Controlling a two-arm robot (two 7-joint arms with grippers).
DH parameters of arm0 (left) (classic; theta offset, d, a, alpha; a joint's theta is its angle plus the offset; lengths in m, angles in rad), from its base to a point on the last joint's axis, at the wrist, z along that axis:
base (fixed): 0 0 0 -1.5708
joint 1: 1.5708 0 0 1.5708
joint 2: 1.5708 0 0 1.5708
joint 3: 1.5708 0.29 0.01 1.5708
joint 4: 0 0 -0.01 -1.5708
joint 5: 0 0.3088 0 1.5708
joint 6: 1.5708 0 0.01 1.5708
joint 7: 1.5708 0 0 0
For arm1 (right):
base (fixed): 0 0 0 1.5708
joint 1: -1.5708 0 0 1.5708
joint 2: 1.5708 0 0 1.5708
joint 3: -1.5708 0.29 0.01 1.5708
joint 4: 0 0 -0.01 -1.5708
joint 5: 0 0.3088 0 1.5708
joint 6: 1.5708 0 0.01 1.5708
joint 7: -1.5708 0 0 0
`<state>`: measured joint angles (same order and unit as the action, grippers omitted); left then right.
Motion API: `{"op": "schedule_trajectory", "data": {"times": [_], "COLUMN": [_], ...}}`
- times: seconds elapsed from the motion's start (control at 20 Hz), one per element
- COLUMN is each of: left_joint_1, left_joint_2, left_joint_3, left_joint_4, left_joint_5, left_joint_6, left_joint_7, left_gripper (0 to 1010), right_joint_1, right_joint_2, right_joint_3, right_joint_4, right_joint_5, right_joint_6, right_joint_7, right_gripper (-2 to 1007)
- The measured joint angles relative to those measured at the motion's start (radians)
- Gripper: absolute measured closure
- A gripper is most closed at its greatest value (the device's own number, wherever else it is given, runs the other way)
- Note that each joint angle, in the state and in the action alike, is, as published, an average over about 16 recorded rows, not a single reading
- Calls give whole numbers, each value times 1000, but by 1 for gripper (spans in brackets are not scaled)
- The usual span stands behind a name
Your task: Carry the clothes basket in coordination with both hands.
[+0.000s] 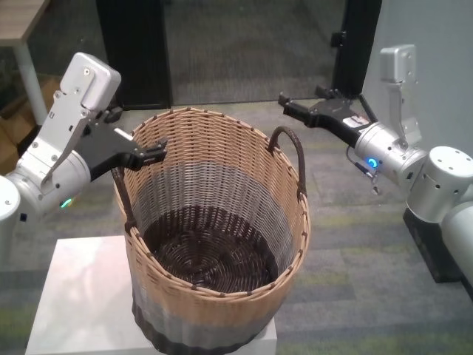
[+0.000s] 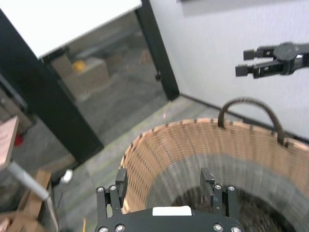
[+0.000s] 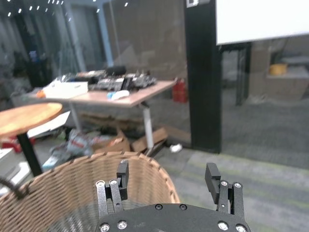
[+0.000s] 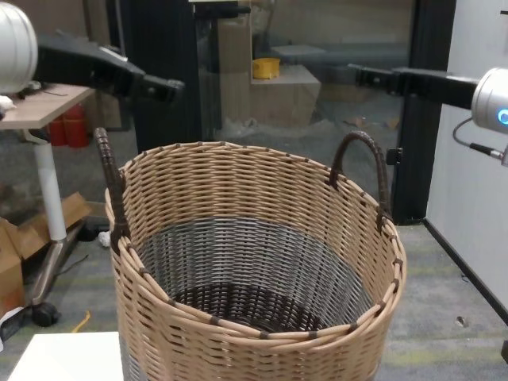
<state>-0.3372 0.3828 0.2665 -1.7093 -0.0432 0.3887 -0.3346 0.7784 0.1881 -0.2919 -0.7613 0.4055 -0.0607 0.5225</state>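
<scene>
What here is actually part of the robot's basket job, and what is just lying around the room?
Part of the job:
clothes basket
its left handle and right handle
left gripper, open
right gripper, open

Just lying about:
white stand under the basket
cluttered desk
cardboard boxes

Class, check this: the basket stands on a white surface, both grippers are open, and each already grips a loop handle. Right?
Not quite. Neither grips a handle: the head view shows the left gripper open above the basket rim and the right gripper open in the air, clear of the handle. The white surface is correct.
</scene>
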Motion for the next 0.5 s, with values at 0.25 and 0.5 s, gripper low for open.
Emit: {"op": "schedule_trajectory", "data": {"times": [0.25, 0.5], "left_joint_1": [-24, -51], "left_joint_2": [-13, -26], "left_joint_3": [3, 9], "left_joint_4": [21, 58], "left_joint_5": [10, 10], "left_joint_6": [-81, -194], "left_joint_7": [-2, -13], "left_gripper": [8, 8], "right_joint_1": [-14, -28], "right_joint_2": [-4, -9], "right_joint_3": [22, 44], "right_joint_4": [-21, -43], "right_joint_5": [6, 9], "right_joint_6": [-55, -99], "right_joint_7": [-20, -42], "right_gripper": [2, 2]}}
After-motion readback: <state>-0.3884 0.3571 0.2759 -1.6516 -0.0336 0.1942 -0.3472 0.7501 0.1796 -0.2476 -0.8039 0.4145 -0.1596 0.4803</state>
